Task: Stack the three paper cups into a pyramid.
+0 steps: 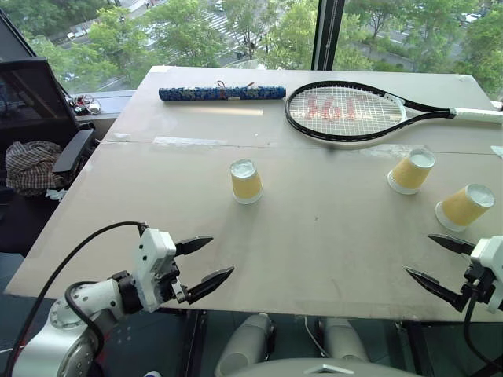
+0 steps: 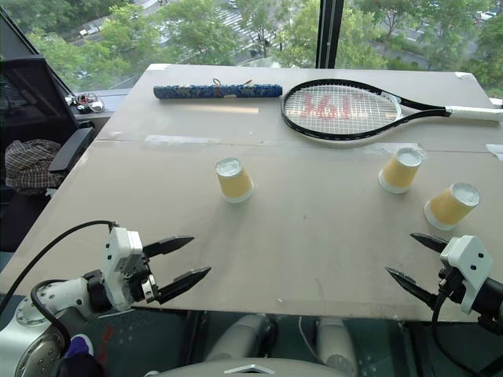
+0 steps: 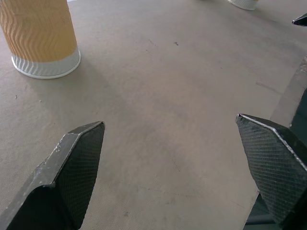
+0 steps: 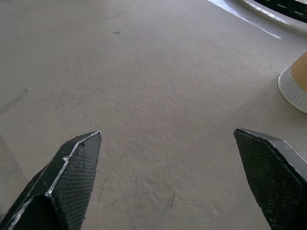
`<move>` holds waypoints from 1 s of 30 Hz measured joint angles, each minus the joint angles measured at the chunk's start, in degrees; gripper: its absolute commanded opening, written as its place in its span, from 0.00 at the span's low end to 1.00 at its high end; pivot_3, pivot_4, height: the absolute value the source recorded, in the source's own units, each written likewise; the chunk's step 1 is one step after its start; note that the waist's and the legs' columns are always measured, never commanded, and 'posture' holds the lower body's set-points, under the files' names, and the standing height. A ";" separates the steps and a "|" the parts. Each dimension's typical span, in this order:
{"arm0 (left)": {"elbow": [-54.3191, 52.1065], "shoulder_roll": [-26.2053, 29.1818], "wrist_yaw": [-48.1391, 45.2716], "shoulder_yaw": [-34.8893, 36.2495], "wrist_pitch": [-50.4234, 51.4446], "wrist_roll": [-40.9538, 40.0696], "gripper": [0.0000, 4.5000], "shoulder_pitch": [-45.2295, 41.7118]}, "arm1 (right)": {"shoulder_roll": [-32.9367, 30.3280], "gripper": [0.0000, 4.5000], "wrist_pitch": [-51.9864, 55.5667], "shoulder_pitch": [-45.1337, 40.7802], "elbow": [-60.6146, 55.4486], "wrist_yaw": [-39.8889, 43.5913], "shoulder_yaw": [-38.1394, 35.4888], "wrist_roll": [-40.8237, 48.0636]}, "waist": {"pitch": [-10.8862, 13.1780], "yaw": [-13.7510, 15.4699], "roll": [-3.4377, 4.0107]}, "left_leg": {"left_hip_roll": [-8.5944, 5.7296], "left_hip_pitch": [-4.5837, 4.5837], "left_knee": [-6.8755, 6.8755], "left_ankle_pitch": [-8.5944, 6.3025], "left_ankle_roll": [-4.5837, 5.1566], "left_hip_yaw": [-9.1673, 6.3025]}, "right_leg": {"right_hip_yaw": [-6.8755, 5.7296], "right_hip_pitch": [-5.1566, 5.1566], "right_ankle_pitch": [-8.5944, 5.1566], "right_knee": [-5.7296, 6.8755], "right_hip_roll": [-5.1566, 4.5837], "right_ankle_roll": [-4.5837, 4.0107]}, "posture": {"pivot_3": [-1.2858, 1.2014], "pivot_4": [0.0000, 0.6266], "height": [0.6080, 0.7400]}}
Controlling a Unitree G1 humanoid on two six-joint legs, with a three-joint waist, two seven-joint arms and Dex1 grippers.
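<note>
The wide grey-brown bench (image 1: 314,236) has lots of bare room along its near edge, in front of both pincers. The left pincer (image 1: 206,263) has a clear way up to the upside-down yellow-orange paper cup (image 1: 246,181) in the middle. On the right, two more yellow-orange paper cups (image 1: 411,172) (image 1: 464,207) stand close to each other, one just past the right pincer (image 1: 440,261). Far back, the black tennis racket (image 1: 346,111) and the long blue patterned roll (image 1: 222,93) lie across the bench and block that end.

Tennis racket (image 1: 346,111), blue roll (image 1: 222,93) on table (image 1: 314,236).
</note>
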 measured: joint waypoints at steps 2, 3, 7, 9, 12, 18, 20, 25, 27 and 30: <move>0.12 0.00 -0.06 -0.06 -0.07 0.08 1.00 -0.23 | 0.17 0.97 -0.12 -0.19 0.06 -0.36 0.17 -0.13 | 0.00 0.00 0.00 | 0.00 0.01 0.00 0.00 0.00 0.00 | 0.00 0.00 0.00 0.00 0.00 0.00 | 0.52 0.24 1.00; 0.89 0.00 -0.03 -0.40 0.10 0.02 1.00 -1.86 | 1.42 0.97 -0.03 -1.42 0.05 -1.93 1.08 -0.54 | -0.01 0.00 -0.03 | 0.01 0.04 0.01 0.00 0.00 -0.05 | -0.06 0.01 0.00 0.01 0.02 0.00 | 0.52 0.24 1.00; 1.92 -0.02 1.03 -1.22 1.33 -0.60 1.00 -9.65 | 5.99 0.97 1.64 -6.38 -3.79 -8.12 6.53 -0.43 | -0.01 -0.02 0.16 | 0.04 0.04 0.04 0.00 -0.06 -0.11 | -0.16 0.00 0.01 0.03 0.02 -0.01 | 0.52 0.24 1.00; 2.35 -0.04 1.10 -1.40 1.65 -0.62 1.00 -11.72 | 6.54 0.97 2.60 -7.92 -3.97 -10.26 6.69 -0.14 | -0.01 -0.03 0.15 | 0.04 0.04 0.04 0.10 -0.28 -0.11 | -0.16 -0.01 0.01 0.02 0.04 -0.01 | 0.52 0.24 1.00; 2.35 -0.05 1.04 -1.84 2.53 -1.72 1.00 -13.17 | 7.61 0.97 3.78 -9.25 -3.99 -13.57 6.75 -0.10 | -0.01 -0.04 0.14 | 0.04 0.02 0.01 0.09 -0.25 -0.12 | -0.15 -0.07 0.01 0.02 0.06 -0.01 | 0.52 0.24 1.00; 1.17 0.12 -0.11 -4.06 3.76 -3.61 1.00 -16.47 | 12.34 0.97 3.91 -13.11 -3.21 -27.00 3.65 -5.28 | 0.00 -0.05 0.16 | 0.05 -0.01 -0.05 0.09 -0.26 -0.17 | -0.18 -0.12 0.01 0.03 0.09 -0.01 | 0.52 0.24 1.00; -0.40 0.24 -1.06 -4.95 3.85 -4.85 1.00 -17.05 | 14.31 0.97 3.75 -13.46 -3.10 -32.03 0.68 -7.21 | 0.01 0.10 0.18 | 0.05 -0.02 -0.05 0.06 -0.31 -0.18 | -0.19 -0.13 0.01 0.03 0.09 -0.01 | 0.52 0.24 1.00; -2.35 2.13 -5.01 -7.01 5.30 -7.57 1.00 -17.63 | 17.69 0.97 2.57 -12.95 -2.71 -39.63 -2.94 -11.04 | 0.02 -0.30 0.27 | 0.08 0.03 -0.08 0.09 -0.29 -0.16 | -0.14 -0.14 0.00 0.08 0.15 -0.02 | 0.52 0.24 1.00; -2.62 2.31 -5.97 -7.69 5.81 -8.77 1.00 -18.86 | 18.11 0.97 3.18 -13.20 -2.04 -41.33 -3.11 -11.50 | 0.02 -0.34 0.31 | 0.08 0.05 -0.07 0.09 -0.29 -0.12 | -0.09 -0.13 0.01 0.10 0.16 -0.03 | 0.52 0.24 1.00; -2.67 2.60 -6.40 -7.65 6.91 -10.72 1.00 -21.29 | 18.38 0.97 5.89 -14.75 -0.94 -42.88 -2.94 -11.20 | 0.02 -0.31 0.31 | 0.08 0.07 -0.05 0.13 -0.24 -0.12 | -0.09 -0.13 0.01 0.11 0.16 -0.03 | 0.52 0.24 1.00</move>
